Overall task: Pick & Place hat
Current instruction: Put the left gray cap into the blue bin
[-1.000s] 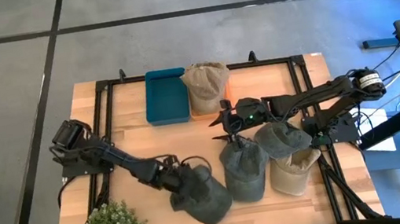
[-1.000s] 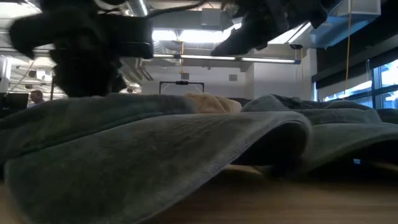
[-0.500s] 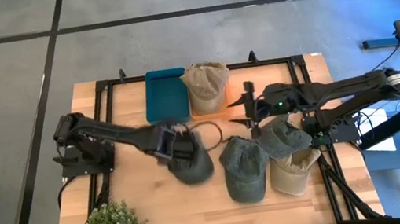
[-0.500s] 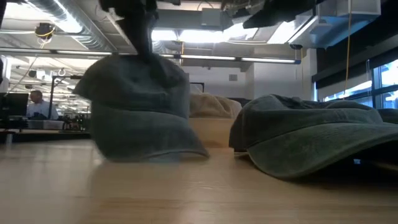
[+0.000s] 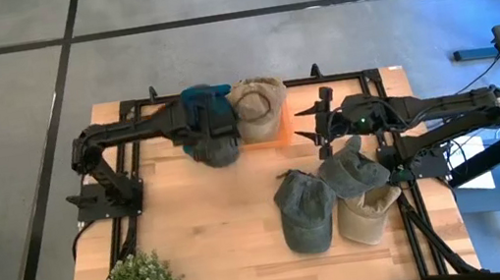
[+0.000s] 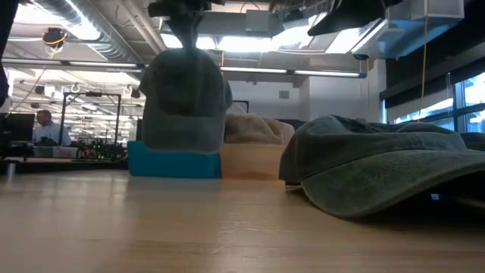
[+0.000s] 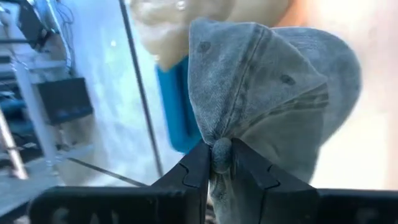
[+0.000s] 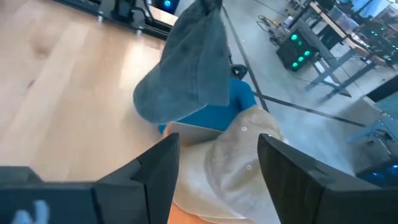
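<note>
Grey hat carried to the far edge, over the blue bin.
The left hand, clamped on the grey hat, has swung it off the near tabletop, leaving that stretch bare; it hangs above the blue bin. The right hand hovers spread beside the tan hat.

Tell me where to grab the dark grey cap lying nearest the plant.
Grip the dark grey cap at its crown, coming straight down from above: the soft fabric there bunches between closing fingers, while the brim lies flat on the table. The open right gripper hangs nearest.

Grey-green hat (faded denim), teal bin
</note>
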Controlling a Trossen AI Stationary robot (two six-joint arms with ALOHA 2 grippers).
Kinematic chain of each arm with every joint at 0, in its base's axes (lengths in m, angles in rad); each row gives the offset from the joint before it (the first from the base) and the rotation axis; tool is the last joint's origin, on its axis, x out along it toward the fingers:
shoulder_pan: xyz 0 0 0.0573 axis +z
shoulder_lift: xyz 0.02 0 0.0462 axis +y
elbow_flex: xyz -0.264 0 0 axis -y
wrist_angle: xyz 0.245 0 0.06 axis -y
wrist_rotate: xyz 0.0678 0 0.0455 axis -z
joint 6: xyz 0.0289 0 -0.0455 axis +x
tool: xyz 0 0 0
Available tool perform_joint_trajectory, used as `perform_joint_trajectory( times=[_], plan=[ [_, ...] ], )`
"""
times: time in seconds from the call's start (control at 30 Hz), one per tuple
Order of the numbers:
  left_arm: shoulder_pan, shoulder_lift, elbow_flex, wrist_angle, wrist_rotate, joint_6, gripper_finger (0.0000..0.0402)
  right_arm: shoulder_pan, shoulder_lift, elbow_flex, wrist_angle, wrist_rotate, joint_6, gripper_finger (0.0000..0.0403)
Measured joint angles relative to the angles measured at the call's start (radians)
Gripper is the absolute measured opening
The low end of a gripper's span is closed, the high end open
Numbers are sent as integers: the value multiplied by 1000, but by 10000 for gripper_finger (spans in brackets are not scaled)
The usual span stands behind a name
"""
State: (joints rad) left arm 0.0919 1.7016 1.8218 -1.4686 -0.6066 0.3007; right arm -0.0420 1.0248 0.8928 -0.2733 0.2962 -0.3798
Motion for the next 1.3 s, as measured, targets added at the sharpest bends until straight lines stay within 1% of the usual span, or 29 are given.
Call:
perform_joint_trajectory(
  times=[0.13,0.23,0.33,0.43,0.53,0.6,0.73,0.83,0.97,1.07,1.13,1.23,1.3],
  plan=[
    [88,-1,30,9,-10,123,38,-32,0,0,-1,0,9,216],
    [152,-1,30,6,-57,180,38,-54,0,0,0,1,9,216],
    [209,-1,30,16,-66,220,38,-75,0,0,4,0,10,216],
    [257,-1,30,70,-30,240,38,-93,0,0,6,0,11,216],
    [294,4,31,132,63,255,38,-103,1,0,-2,0,12,216],
    [306,11,31,145,103,274,38,-107,1,0,-8,0,14,216],
    [300,35,31,134,92,323,38,-108,1,0,-23,-1,59,216],
    [299,56,31,128,91,404,38,-108,1,-1,-52,-2,67,216],
    [297,94,31,125,76,510,38,-108,2,-2,-67,-2,114,216],
    [306,131,31,126,66,554,38,-108,2,-2,-71,-2,118,216],
    [321,158,31,131,34,578,38,-108,2,-2,-71,-2,133,216],
    [354,193,31,183,-10,589,38,-108,3,-2,-71,-2,164,216],
    [380,214,31,224,-9,613,38,-108,3,-2,-71,-2,166,216]
  ],
)
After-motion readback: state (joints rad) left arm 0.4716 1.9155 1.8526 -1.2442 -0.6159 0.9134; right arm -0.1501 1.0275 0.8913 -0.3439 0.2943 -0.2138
